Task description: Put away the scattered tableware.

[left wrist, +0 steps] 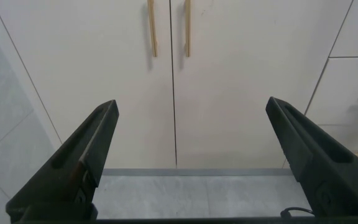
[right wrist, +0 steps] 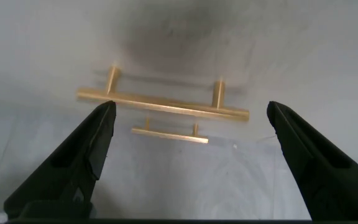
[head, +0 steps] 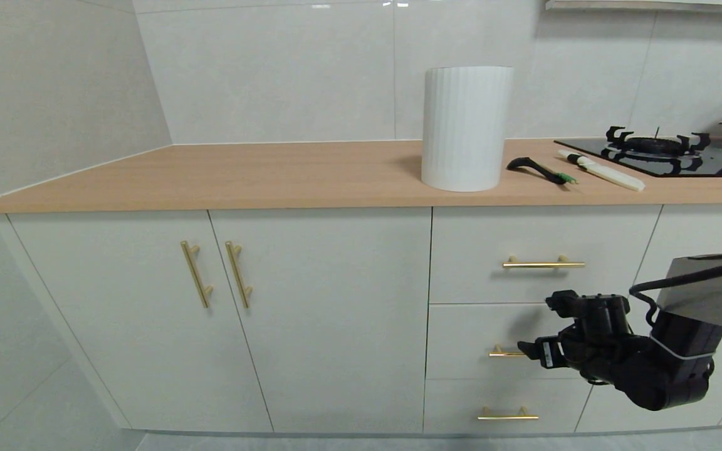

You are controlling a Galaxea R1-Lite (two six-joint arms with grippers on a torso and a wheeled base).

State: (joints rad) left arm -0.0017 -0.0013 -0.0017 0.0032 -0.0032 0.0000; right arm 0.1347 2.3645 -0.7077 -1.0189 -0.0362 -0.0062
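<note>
The right gripper (right wrist: 191, 109) hangs low in front of the drawer stack under the countertop's (head: 242, 175) right part. Its fingers are spread wide and grasp nothing. The middle drawer's brass handle (right wrist: 163, 104) lies across the gap between them, with the bottom drawer's handle (right wrist: 169, 134) beyond it. The left gripper (left wrist: 191, 107) is likewise released and faces the foot of the double cabinet doors (left wrist: 173, 81), near the floor. On the countertop, a white ribbed holder (head: 467, 128) stands close to the front edge, well apart from the left corner. A black utensil (head: 539, 169) and a white utensil (head: 600, 170) lie between the holder and the gas hob (head: 655, 150) at the right end.
</note>
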